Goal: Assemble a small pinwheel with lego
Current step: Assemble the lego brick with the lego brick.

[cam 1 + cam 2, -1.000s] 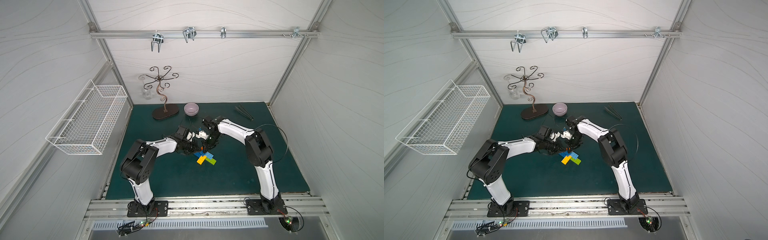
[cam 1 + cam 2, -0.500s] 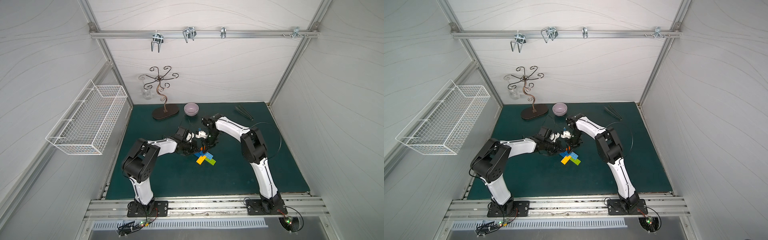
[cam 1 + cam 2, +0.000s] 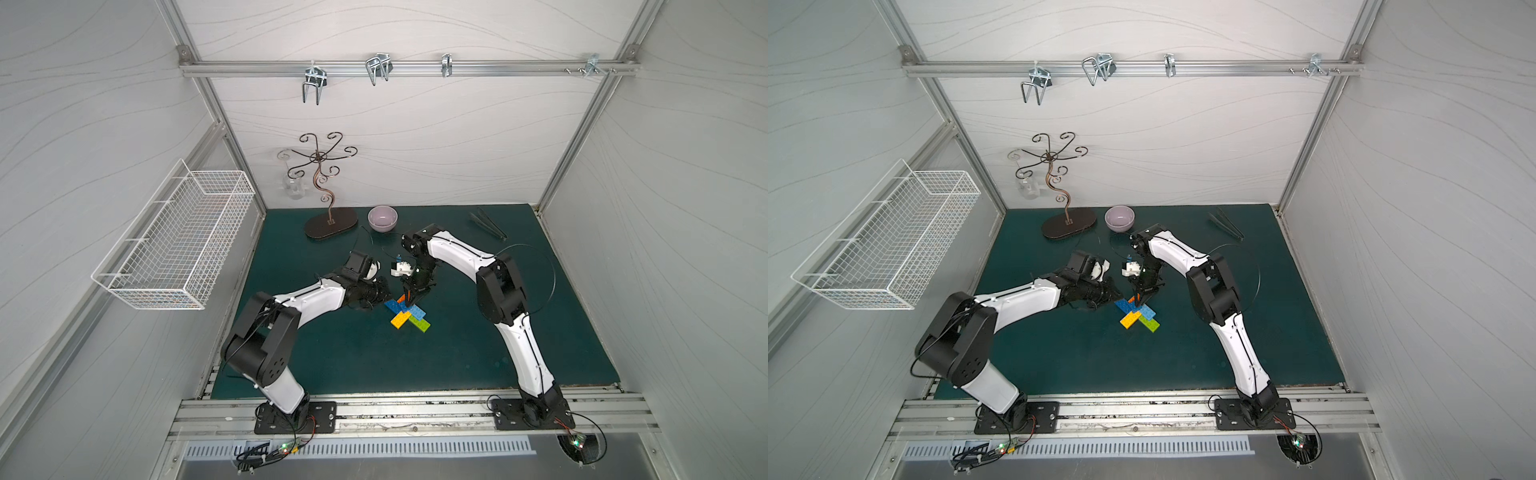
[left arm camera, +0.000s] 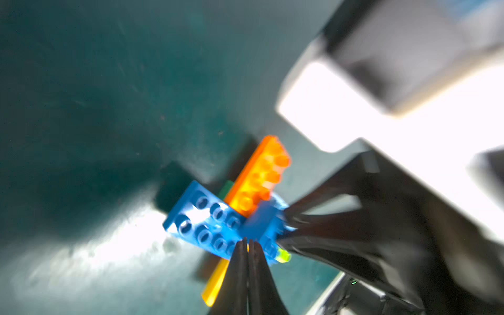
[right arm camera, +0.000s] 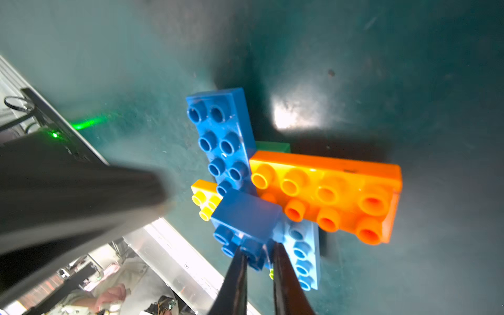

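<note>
The pinwheel [image 3: 406, 314] lies mid-mat, with orange [image 5: 327, 196], dark blue [image 5: 221, 131], yellow [image 5: 203, 196] and light blue [image 5: 302, 253] lego arms and a lime one [image 3: 419, 325]. A dark green brick [image 5: 272, 147] peeks from beneath. My right gripper [image 5: 259, 253] points down over the centre, shut on the small square blue brick [image 5: 246, 215], which sits tilted on the hub. My left gripper [image 4: 248, 242] is shut and empty. Its tips are just off the dark blue arm [image 4: 201, 218], on the left side [image 3: 388, 297].
At the back of the mat stand a curly metal stand [image 3: 330, 224] and a lilac bowl [image 3: 382, 218]. Black tongs [image 3: 488, 224] lie at the back right. A white wire basket [image 3: 178, 241] hangs on the left wall. Hooks [image 3: 313, 83] hang overhead.
The right arm's elbow has swung a little to the left while its gripper stays over the pinwheel's centre. The left arm has drawn back to the left.
</note>
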Tool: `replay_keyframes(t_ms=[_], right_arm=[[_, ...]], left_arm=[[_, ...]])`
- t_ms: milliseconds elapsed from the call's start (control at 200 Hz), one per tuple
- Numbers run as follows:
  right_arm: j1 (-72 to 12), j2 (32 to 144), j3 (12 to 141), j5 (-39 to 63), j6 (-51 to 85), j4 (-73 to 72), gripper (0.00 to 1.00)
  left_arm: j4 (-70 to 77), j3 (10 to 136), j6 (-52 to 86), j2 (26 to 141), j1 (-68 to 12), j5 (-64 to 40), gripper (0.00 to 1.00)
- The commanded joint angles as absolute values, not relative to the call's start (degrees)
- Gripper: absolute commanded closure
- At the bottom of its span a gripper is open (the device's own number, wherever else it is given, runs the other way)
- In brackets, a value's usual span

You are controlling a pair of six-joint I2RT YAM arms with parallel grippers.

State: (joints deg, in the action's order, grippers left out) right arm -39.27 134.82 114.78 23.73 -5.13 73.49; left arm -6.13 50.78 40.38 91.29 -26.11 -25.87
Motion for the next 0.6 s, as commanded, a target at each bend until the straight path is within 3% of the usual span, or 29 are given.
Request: replay_keyframes(t_ms=[0, 160, 295, 590], right_arm=[[-40.7, 142.0, 112.3, 20.1, -6.6, 67.5, 0.88], [-41.2, 143.4, 116.6, 19.7, -8.5, 70.4, 0.85], [-42.0, 142.4, 117.3, 17.4, -9.1, 70.7, 0.79], [-43.3, 142.8, 119.7, 17.7, -10.2, 70.4, 0.77]], left_arm=[[2.1, 49.5, 42.0, 89.6, -25.9, -26.0, 0.92], [4.6, 48.9, 37.9, 92.2, -26.2, -28.7, 1.00], [5.9, 50.0, 36.8, 96.5, -26.4, -32.8, 1.00], [10.1, 45.8, 38.7, 99.9, -28.4, -35.4, 1.00]])
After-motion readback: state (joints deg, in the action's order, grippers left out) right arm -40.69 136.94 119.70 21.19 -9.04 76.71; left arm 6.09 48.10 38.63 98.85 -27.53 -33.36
